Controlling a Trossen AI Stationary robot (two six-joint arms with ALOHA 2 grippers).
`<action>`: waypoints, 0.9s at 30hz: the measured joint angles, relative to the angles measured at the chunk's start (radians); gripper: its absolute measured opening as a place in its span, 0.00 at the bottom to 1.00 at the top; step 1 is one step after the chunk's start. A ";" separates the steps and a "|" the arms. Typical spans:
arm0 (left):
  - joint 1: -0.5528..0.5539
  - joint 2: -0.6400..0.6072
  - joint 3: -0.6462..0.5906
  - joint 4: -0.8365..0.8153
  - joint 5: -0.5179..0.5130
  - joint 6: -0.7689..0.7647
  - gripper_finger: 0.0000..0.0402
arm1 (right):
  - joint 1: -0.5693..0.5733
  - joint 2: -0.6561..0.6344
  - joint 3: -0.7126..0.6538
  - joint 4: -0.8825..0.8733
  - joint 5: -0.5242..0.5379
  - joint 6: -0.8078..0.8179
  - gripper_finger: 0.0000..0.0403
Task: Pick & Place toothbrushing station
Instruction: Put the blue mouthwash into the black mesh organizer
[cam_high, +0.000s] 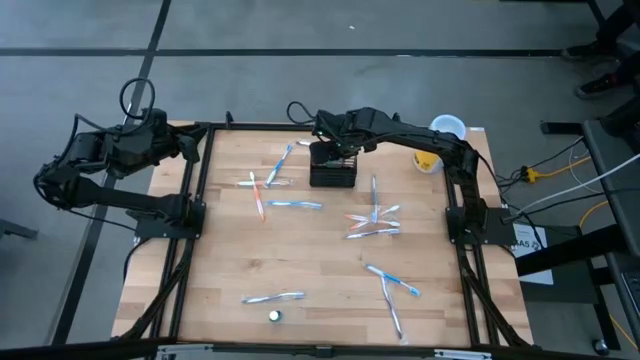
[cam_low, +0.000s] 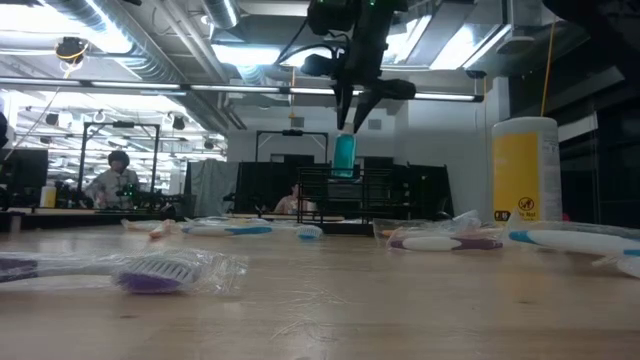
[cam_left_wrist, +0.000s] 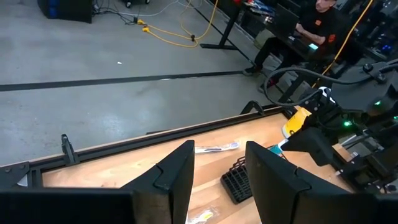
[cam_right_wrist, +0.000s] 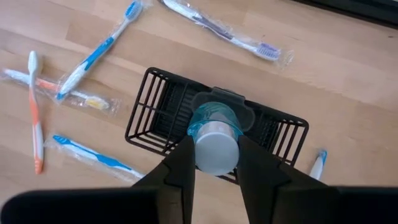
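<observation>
The black wire-mesh caddy (cam_high: 333, 176) stands on its base at the table's far middle; it also shows in the low view (cam_low: 325, 205) and the right wrist view (cam_right_wrist: 155, 109). My right gripper (cam_right_wrist: 214, 148) hovers straight above it, shut on a small teal tube with a white end (cam_low: 345, 155). My left gripper (cam_left_wrist: 217, 171) is open and empty at the table's far left corner (cam_high: 195, 145). My right gripper pinches the tube's white upper end (cam_right_wrist: 216, 152) between its two fingers, which come from above and point down. The tube hangs upright below the fingers, clear of the table. Its teal lower end (cam_low: 345, 172) is about level with the caddy's top rim.
Several wrapped toothbrushes lie scattered over the table, some near the caddy (cam_high: 280, 165) (cam_high: 372, 220) and some toward the near edge (cam_high: 392, 280). A yellow canister (cam_high: 428, 160) stands at the far right. A small round white thing (cam_high: 275, 316) lies near the front edge. People sit in the room beyond.
</observation>
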 joint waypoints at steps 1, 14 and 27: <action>0.000 0.000 0.000 0.000 0.000 0.000 0.35 | -0.001 0.005 0.000 0.000 -0.002 0.000 0.23; 0.000 -0.011 0.000 0.000 0.000 0.001 0.35 | -0.006 0.024 -0.001 -0.009 0.008 -0.008 0.23; 0.000 -0.018 0.000 0.000 -0.001 0.000 0.35 | -0.007 0.029 -0.001 -0.011 0.020 -0.007 0.25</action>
